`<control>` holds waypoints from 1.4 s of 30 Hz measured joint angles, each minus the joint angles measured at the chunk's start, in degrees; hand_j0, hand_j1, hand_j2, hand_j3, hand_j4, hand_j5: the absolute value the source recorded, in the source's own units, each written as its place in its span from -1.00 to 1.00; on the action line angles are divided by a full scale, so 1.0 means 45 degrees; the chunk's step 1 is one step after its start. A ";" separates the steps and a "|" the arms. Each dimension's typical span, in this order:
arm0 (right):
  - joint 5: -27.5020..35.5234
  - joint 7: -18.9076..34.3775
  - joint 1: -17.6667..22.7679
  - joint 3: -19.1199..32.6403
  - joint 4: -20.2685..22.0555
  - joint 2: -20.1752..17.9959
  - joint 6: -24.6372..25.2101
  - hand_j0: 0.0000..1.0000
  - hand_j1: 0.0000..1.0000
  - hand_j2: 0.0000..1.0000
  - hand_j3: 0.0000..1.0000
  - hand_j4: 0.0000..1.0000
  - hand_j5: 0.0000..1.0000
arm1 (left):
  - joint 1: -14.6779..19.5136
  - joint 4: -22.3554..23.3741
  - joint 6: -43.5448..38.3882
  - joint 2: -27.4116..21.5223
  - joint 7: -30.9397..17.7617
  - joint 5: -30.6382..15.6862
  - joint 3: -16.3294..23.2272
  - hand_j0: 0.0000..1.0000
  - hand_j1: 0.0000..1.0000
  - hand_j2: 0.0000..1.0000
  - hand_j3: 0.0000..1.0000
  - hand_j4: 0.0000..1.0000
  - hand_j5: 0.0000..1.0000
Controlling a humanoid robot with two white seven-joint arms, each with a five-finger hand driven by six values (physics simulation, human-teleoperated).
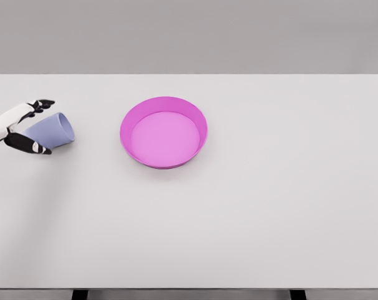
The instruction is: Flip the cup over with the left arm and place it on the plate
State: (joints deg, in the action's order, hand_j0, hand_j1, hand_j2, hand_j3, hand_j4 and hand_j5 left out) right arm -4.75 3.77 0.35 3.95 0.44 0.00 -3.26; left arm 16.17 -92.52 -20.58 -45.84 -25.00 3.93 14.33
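A pale blue cup (53,130) lies tilted on its side at the far left of the white table (258,206), its mouth turned to the right toward the plate. My left hand (34,126) comes in from the left edge and wraps the cup's base end, black fingertips (44,103) above it and the thumb below. Whether the cup rests on the table or is lifted slightly, I cannot tell. The magenta plate (127,122) with a raised rim sits to the right of the cup, a short gap away, with nothing in it. The right arm is out of sight.
The table's far edge runs behind the plate and its near edge shows at the bottom of the head view. No other objects stand on the table.
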 measured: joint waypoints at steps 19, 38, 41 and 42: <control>0.0000 0.0000 0.0000 0.0000 0.0000 0.0000 -0.0002 1.00 1.00 1.00 1.00 1.00 1.00 | 0.0547 0.0381 -0.0959 0.0805 -0.0443 0.0973 0.0120 1.00 1.00 1.00 1.00 1.00 1.00; 0.0000 0.0000 0.0000 0.0000 0.0000 0.0000 -0.0002 1.00 1.00 1.00 1.00 1.00 1.00 | 0.0625 0.0804 -0.1089 0.1679 -0.0448 0.2162 0.0141 0.75 0.75 0.75 0.75 0.75 0.75; 0.0000 0.0000 0.0000 0.0000 0.0000 0.0000 0.0000 1.00 1.00 1.00 1.00 1.00 1.00 | 0.0645 0.0866 -0.1083 0.1858 -0.0447 0.2378 0.0140 0.62 0.62 0.62 0.62 0.62 0.62; 0.0000 0.0000 0.0000 0.0000 0.0000 0.0000 -0.0002 1.00 1.00 1.00 1.00 1.00 1.00 | 0.0645 0.0880 -0.1055 0.1894 -0.0440 0.2466 0.0135 0.58 0.58 0.58 0.58 0.58 0.58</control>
State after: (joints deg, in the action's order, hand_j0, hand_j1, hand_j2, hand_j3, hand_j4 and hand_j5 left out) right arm -4.75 3.77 0.35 3.95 0.44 0.00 -3.27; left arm 19.07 -88.56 -25.32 -37.31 -26.98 15.02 14.93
